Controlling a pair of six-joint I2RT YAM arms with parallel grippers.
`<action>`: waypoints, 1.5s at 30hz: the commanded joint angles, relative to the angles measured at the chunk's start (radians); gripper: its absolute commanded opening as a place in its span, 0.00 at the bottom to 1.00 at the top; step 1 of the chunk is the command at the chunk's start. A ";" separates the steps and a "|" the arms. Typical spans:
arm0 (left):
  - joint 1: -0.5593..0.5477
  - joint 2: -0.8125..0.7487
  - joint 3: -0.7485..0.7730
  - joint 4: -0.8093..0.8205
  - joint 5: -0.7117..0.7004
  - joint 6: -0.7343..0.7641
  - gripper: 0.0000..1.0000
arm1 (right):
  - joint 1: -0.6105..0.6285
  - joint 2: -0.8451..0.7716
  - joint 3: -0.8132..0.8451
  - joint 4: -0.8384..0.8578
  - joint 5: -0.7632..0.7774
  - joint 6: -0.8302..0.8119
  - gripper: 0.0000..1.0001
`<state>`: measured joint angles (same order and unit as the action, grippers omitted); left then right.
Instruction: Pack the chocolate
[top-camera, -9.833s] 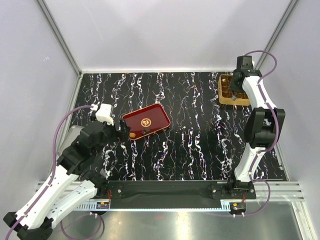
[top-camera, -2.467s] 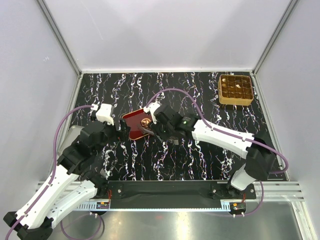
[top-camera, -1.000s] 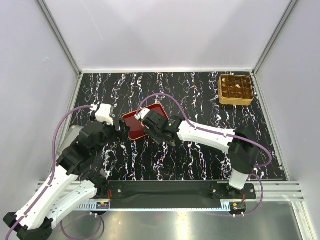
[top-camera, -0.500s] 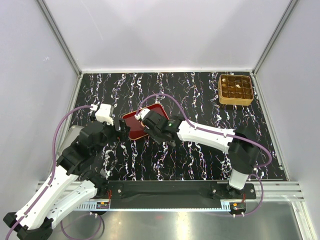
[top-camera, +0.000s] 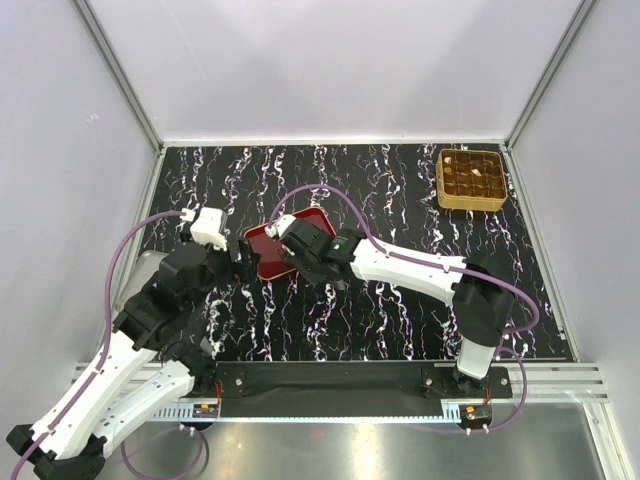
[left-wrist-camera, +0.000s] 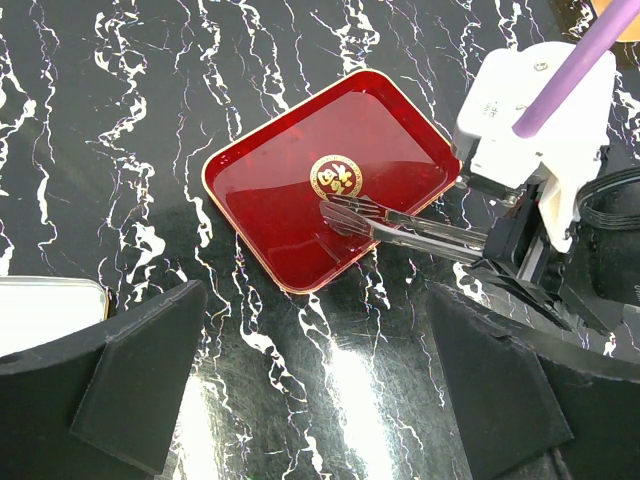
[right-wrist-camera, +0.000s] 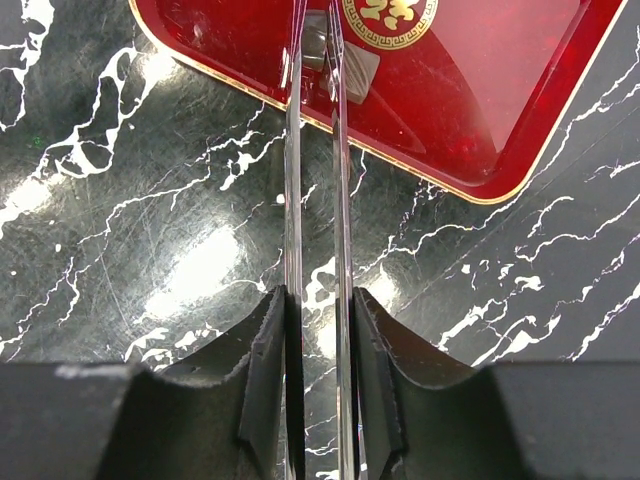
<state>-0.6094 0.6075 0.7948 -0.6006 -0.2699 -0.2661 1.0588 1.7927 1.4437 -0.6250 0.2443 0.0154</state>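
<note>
2 white-and-black arms reach over 1 table. at the far left, 1 pale flat thing with a rounded corner (left-wrist-camera: 45, 305) lies on the tabletop beside the left arm; what it is i cannot tell. the left gripper (left-wrist-camera: 315, 385) hovers just beside the tray's left side, its 2 black fingers spread wide with nothing between them.

1 red tray (left-wrist-camera: 265, 195), gold-rimmed and carrying 1 gold emblem (left-wrist-camera: 337, 178), lies skewed on the table. 1 dark chocolate lump (right-wrist-camera: 314, 52) shows on the tray floor, just beside the emblem on its near side. the right gripper (left-wrist-camera: 330, 214) comes in from the right with 2 long thin metal fingers, their tips low on the tray, 1 of them crossing over that lump. the gap is narrow and only part of the lump shows in it, and i cannot tell whether the fingers are actually pinching it.

at the far right corner stands 1 square golden box (top-camera: 441, 180), well apart from the tray. its grid of compartments holds some pieces, too small to count.

the tabletop (top-camera: 380, 300) is glossy black with white marble veins. 3 plain pale walls (top-camera: 330, 70) enclose it, with 2 slanting metal posts (top-camera: 120, 75) at the corners and 1 black rail (top-camera: 330, 378) along the near edge.
</note>
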 joint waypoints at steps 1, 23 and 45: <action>0.000 -0.009 0.004 0.038 -0.017 0.004 0.99 | 0.009 -0.013 0.043 0.025 0.023 -0.003 0.34; 0.002 -0.012 0.003 0.035 -0.017 0.002 0.99 | -0.350 -0.229 0.054 0.007 0.110 0.061 0.27; 0.002 -0.005 0.003 0.036 -0.012 0.005 0.99 | -0.981 -0.099 0.149 -0.062 0.049 0.184 0.27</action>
<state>-0.6094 0.6033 0.7948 -0.6006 -0.2699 -0.2661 0.0902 1.6897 1.5436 -0.7040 0.3069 0.1833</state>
